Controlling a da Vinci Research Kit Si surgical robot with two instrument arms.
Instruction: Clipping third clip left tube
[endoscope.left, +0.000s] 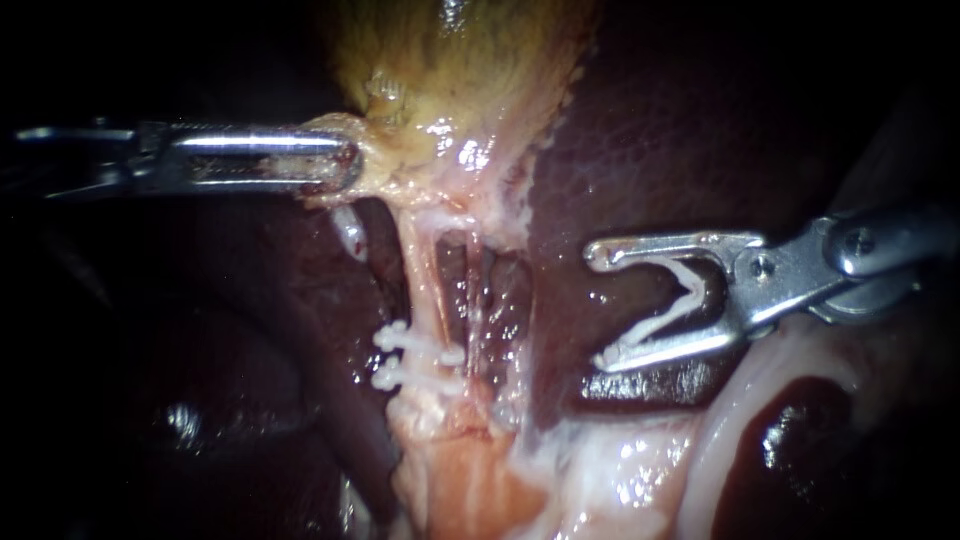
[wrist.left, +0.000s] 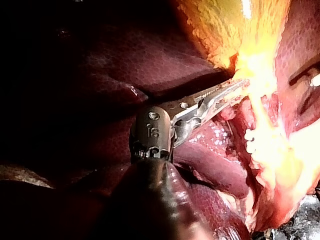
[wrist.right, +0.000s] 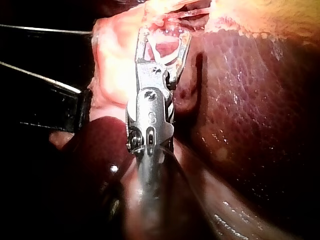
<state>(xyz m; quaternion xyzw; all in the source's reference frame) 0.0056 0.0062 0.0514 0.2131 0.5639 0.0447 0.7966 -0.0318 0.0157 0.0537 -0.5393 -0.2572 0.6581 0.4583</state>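
My left instrument (endoscope.left: 335, 165) comes in level from the left, its jaws shut on the pale tissue at the gallbladder's (endoscope.left: 450, 60) lower end and holding it taut. Below it two thin tubes run downward side by side. The left tube (endoscope.left: 422, 285) carries two white clips (endoscope.left: 415, 358) low down; the right tube (endoscope.left: 478, 285) is bare. My right instrument (endoscope.left: 598, 305) stands to the right over the liver, apart from both tubes. Its jaws stand wide and hold an open white clip (endoscope.left: 672, 305) between them. The right wrist view shows that clip (wrist.right: 162, 50) in the jaws (wrist.right: 165, 32).
Dark liver (endoscope.left: 650, 130) lies behind and to the right of the tubes. Pale wet tissue (endoscope.left: 620, 460) spreads below the right instrument. In the left wrist view the two clips (wrist.left: 250, 142) sit beyond and below the left instrument's jaws (wrist.left: 235, 90).
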